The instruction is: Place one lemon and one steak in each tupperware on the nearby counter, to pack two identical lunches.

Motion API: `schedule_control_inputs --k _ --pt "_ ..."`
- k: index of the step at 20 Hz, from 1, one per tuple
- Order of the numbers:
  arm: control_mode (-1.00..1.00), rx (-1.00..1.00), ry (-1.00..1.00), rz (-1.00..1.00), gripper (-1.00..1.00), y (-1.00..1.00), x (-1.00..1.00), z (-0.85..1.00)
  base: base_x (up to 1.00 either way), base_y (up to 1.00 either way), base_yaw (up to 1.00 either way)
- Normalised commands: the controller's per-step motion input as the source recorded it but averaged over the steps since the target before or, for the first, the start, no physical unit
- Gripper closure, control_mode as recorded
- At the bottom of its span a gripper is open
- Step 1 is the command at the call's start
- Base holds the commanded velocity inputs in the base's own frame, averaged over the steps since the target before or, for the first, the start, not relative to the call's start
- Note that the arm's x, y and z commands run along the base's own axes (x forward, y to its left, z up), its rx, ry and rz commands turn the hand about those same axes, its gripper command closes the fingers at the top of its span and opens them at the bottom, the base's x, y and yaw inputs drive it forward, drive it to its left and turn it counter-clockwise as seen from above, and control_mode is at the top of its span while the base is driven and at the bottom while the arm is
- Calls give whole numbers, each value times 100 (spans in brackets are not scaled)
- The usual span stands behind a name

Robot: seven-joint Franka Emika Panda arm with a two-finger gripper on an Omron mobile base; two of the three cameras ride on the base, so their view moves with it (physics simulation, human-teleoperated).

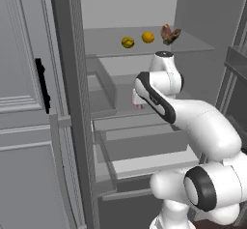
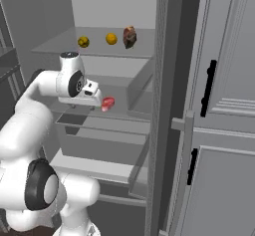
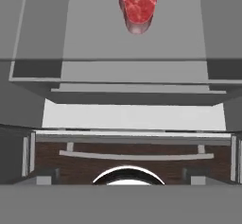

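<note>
The bright red-pink steak [image 3: 138, 3] lies on a middle fridge shelf [image 2: 119, 114], at the top of the hand view. It also peeks out beside my forearm [image 1: 138, 103] and sits just right of my hand [image 2: 107, 103]. My gripper [image 2: 83, 103] hovers over that shelf beside the steak, apart from it; its fingers are spread open. On the top shelf sit the dull yellow lemon [image 1: 128, 42] [image 2: 83, 42], the orange-yellow lemon [image 1: 148, 37] [image 2: 111, 39] and the darker steak [image 1: 169, 34] [image 2: 129, 36]. The tupperwares and the white counter are out of view.
The fridge's open door [image 1: 29, 126] stands at the left, and its other door [image 2: 219, 130] at the right. Grey drawers [image 1: 144, 146] sit below the shelves. Door racks [image 1: 103, 88] flank the shelf. My arm's elbow [image 1: 207, 126] fills part of the opening.
</note>
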Motion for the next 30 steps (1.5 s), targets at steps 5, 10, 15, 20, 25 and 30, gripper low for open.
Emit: schedule_control_inputs --k 5,10,15,20,25,30 --pt "-100 0 -36 -4 -100 0 17 -15 0 0 0" --pt "-100 0 -13 -2 -100 0 3 -1 0 0 0" --pt "-100 0 -2 0 -100 -12 60 0 0 0 0" --pt "-100 0 1 1 -100 -23 99 -11 0 0 0" --pt "-100 0 3 0 -100 -4 61 -51 0 0 0" --pt "-100 0 2 1 -100 4 36 -59 0 0 0"
